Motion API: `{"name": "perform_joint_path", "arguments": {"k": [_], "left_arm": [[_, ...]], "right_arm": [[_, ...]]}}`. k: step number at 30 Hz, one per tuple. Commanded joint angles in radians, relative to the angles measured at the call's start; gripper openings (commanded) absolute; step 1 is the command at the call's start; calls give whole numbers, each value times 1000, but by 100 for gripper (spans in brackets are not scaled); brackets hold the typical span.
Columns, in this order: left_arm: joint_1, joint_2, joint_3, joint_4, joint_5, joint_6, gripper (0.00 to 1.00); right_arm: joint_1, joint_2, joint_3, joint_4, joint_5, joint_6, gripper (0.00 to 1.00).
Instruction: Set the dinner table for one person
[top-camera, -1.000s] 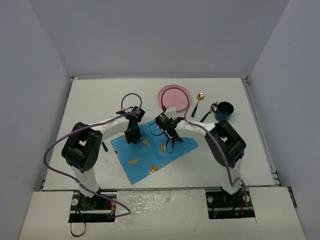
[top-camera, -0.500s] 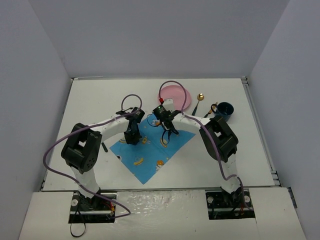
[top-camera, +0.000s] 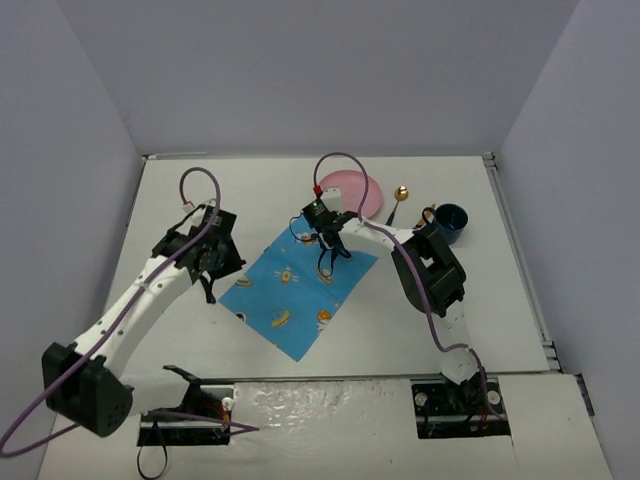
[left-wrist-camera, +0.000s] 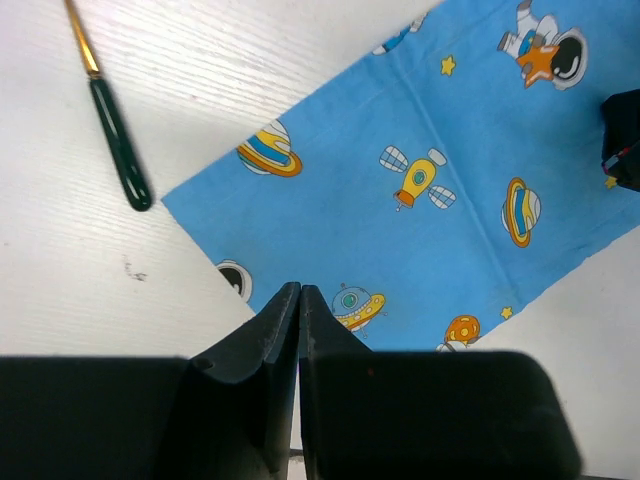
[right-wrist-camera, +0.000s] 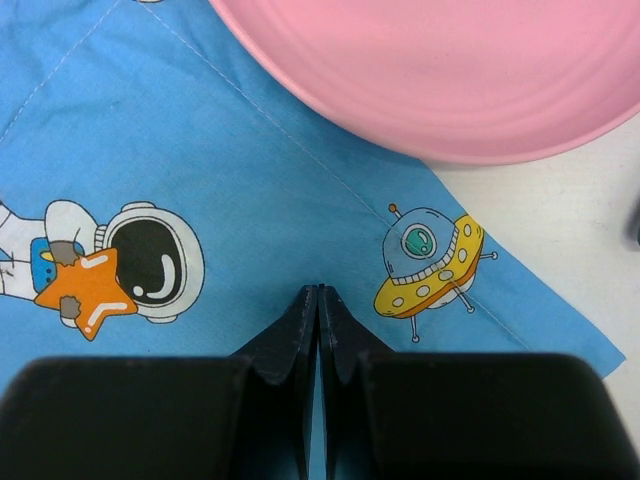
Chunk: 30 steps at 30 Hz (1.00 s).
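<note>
Table: fills the floor of the white-walled booth, directly ahead of both arm bases. Change since a second ago: mat has slid and turned toward the far side, and its far edge now lies at the plate instead of well short of it. R gripper has travelled with it. L gripper has come off the mat and swung out left, arm now stretched. Judgement: mat is being positioned as the base of the setting. With L arm clear, plate placement looks like the next step, but the mat sits skewed to the table edges and may need squaring first. R gripper: jaws shut, tips down on the mat near the astronaut print. No cloth visible between them, so cannot confirm a pinch. L gripper: jaws shut, empty, hanging above the mat's near-left corner, with a dark-handled utensil lying just beside the mat. Plate rim appears to overlap the mat edge in R wrist view; contact not confirmed. Spoon and cup are far right, apart from the mat, not yet set. Table condition: matte white, flat, thin metal rails at edges, faint grain, one small dark mark near the mat corner.
</note>
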Motion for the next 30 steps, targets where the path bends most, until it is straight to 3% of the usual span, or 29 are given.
{"name": "perform_joint_path", "arguments": {"k": [1, 6, 8, 9, 10, 12, 16, 22, 30], "left_arm": [[8, -167, -10, -12, -90, 24, 3], [8, -417, -78, 72, -118, 48, 19], [8, -482, -107, 110, -121, 53, 40], [8, -525, -117, 131, -120, 61, 59], [8, -546, -126, 137, -126, 63, 71], [8, -574, -135, 131, -139, 67, 81], [8, -565, -127, 107, -164, 80, 86], [8, -493, -115, 86, -176, 90, 87], [8, -497, -128, 103, -181, 111, 87]], "right_arm": [[-6, -9, 23, -28, -33, 14, 0], [-1, -88, 12, -10, 36, -1, 3], [13, -141, 3, 10, 76, -8, 16], [14, -155, 0, 13, 84, -9, 32], [15, -185, -3, 19, 96, -8, 42], [11, -221, -3, 20, 127, -3, 56], [-58, -306, -10, 18, 160, -11, 66], [-285, -305, -89, 15, -40, 135, 54], [-438, -279, -310, 386, -453, 320, 52]]}}
